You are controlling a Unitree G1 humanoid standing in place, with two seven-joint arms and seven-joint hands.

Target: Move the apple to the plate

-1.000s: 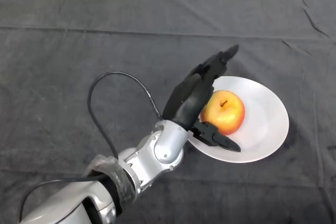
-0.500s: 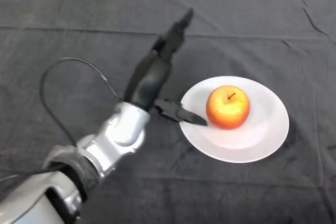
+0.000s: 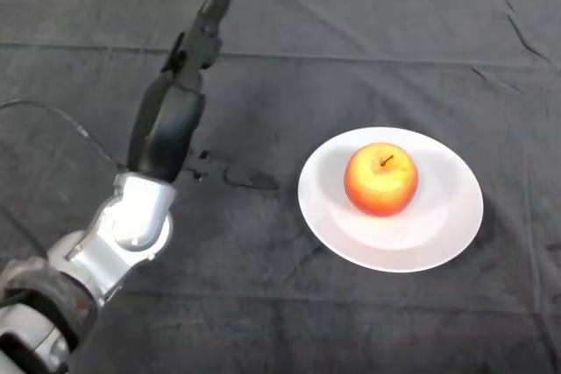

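Note:
A red and yellow apple [image 3: 381, 179] stands upright, stem up, in the middle of a white plate [image 3: 438, 234] at the right of the table. My left hand [image 3: 171, 120] is raised over the cloth well to the left of the plate, apart from it. Its fingers [image 3: 210, 15] are straight and point away from me. It is open and holds nothing.
A dark grey cloth [image 3: 351, 32] covers the whole table, with folds near the far edge. My silver-grey forearm [image 3: 114, 243] comes in from the lower left.
My hand has let go of the apple and drawn back to the left and up, away from the plate. The apple stays on the plate.

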